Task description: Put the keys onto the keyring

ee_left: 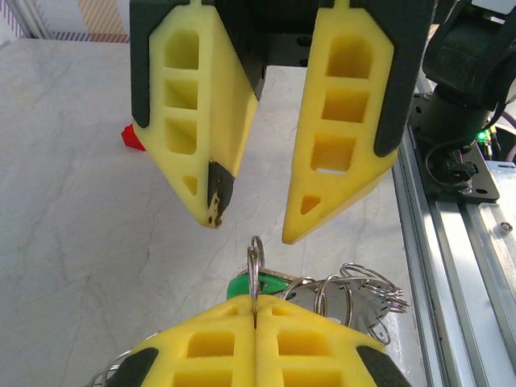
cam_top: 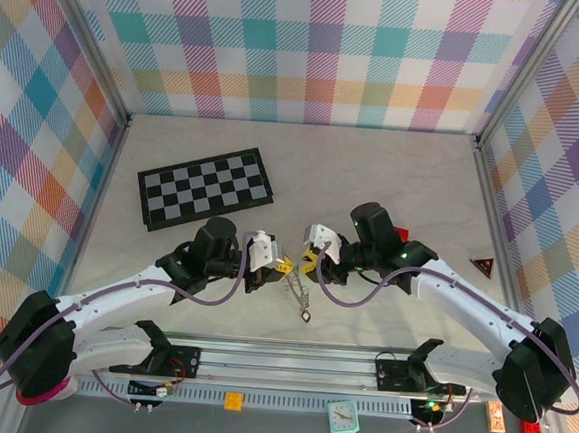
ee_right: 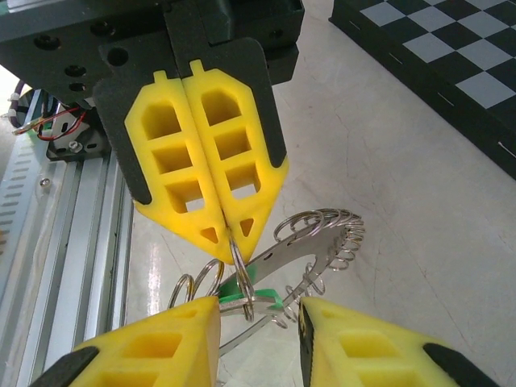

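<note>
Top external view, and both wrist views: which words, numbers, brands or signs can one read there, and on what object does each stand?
No text can be read in these pictures.
Small clock at the near edge: dial marks too small to read.
Red-edged triangle at the right: perhaps a sign, too blurred to read.
Orange tag at the near edge: nothing legible.

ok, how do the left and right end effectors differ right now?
Left end effector is shut, pinching a thin wire ring; right end effector is open, holding nothing. One right fingertip is scuffed dark; left's look clean. Shared: yellow cut-out fingers, tips facing over the green key.
</note>
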You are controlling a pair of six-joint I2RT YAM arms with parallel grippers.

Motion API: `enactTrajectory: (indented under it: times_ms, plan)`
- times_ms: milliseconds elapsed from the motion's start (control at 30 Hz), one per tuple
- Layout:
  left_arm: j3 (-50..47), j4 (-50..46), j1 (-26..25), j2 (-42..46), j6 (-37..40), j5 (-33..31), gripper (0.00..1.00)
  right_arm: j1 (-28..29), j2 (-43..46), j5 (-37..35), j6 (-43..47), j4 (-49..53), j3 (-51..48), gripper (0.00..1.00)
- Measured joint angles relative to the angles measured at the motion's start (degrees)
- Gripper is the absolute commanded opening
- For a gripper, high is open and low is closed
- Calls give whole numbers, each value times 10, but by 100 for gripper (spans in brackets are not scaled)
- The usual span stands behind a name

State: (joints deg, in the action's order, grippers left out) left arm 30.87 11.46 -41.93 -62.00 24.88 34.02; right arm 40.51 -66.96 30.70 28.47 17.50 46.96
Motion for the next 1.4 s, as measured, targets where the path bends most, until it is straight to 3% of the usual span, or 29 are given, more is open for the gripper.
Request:
enactTrajectory:
  times_ms: [267,633,900,1000,1133,1400]
  plan:
    - [-3,9,0,0,0,0,0,0,-18,0,0,2,0,8]
    - [-5,9,0,0,0,0,0,0,-18,-5,-1,10,0,0]
    - [-7,5,0,0,0,0,0,0,-49,-7,5,18,1,1]
    - [-7,7,0,0,0,0,0,0,-48,-6,5,18,1,17]
    - [-7,8,0,0,0,0,0,0,-29,-6,5,15,-1,26]
    - [-7,10,0,0,0,7,0,0,-8,19,-3,-7,-2,23]
